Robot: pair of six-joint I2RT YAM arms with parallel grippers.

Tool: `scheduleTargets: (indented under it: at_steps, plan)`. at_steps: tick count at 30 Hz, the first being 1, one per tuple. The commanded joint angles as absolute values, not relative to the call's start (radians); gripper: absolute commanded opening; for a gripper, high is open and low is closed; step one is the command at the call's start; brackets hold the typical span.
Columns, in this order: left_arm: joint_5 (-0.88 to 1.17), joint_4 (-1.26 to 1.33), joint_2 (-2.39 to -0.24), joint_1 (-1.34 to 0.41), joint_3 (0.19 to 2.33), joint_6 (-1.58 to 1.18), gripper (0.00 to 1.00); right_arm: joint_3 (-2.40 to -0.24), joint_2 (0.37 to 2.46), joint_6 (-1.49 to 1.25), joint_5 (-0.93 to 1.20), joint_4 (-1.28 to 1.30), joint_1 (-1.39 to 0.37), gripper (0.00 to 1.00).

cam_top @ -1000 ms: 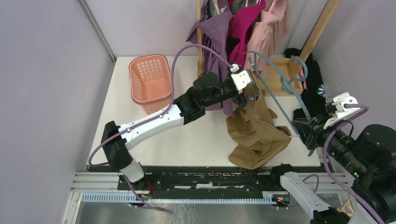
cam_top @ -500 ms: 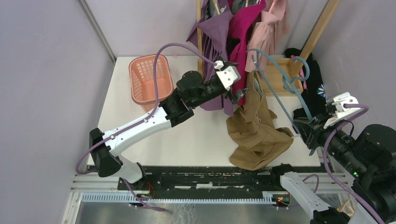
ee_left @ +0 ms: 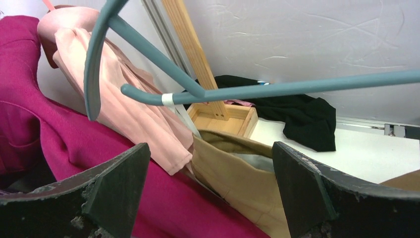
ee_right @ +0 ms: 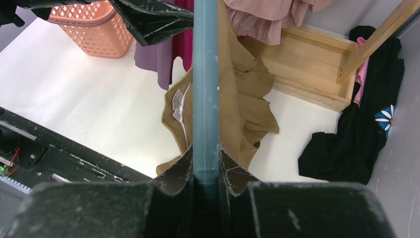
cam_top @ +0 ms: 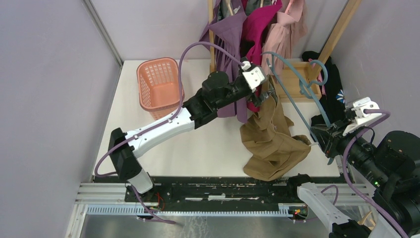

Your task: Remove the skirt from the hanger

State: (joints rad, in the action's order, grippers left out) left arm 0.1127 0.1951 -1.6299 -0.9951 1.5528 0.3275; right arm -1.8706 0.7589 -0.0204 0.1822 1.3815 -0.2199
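A tan skirt (cam_top: 270, 139) hangs by a white loop from a grey-blue hanger (cam_top: 292, 101) and pools on the white table (cam_top: 208, 144). My right gripper (cam_top: 324, 141) is shut on the hanger's lower end; in the right wrist view the hanger bar (ee_right: 205, 84) runs straight up from the closed fingers, with the skirt (ee_right: 237, 109) behind it. My left gripper (cam_top: 265, 94) is open at the skirt's top edge. In the left wrist view the skirt's waistband (ee_left: 237, 173) lies between the open fingers, below the hanger (ee_left: 198, 94), with the loop (ee_left: 181, 111) tied to it.
A wooden rack (cam_top: 297, 79) at the back holds purple, magenta (cam_top: 257, 29) and pink garments just behind my left gripper. An orange basket (cam_top: 158, 89) stands at the back left. Black clothes (cam_top: 332, 89) lie at the right by the wall.
My left gripper swung out to the left and back, and now sits to the right again at the skirt's top. The right arm and hanger have barely moved.
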Motion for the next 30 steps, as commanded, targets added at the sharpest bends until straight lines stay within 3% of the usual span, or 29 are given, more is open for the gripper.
scheduleTargets:
  at_steps: [1, 8, 11, 15, 23, 30]
  plan:
    - [0.14, 0.27, -1.654, -0.991, 1.635, 0.311, 0.99, -1.892, 0.758, -0.01, 0.191, 1.206, -0.218, 0.01]
    - [0.147, 0.301, -1.698, -0.991, 1.65, 0.263, 1.0, -1.873, 0.751, -0.009, 0.19, 1.196, -0.218, 0.01]
    - [0.149, 0.307, -1.71, -0.99, 1.649, 0.254, 0.93, -1.866, 0.746, -0.007, 0.188, 1.191, -0.218, 0.01]
    - [0.16, 0.312, -1.724, -0.986, 1.651, 0.236, 0.74, -1.862, 0.746, -0.002, 0.182, 1.185, -0.219, 0.01]
    - [0.106, 0.317, -1.728, -0.984, 1.651, 0.222, 0.04, -1.849, 0.738, 0.0, 0.176, 1.181, -0.218, 0.01]
    - [0.074, 0.262, -1.732, -0.967, 1.707, 0.232, 0.03, -1.831, 0.732, 0.0, 0.17, 1.178, -0.218, 0.01]
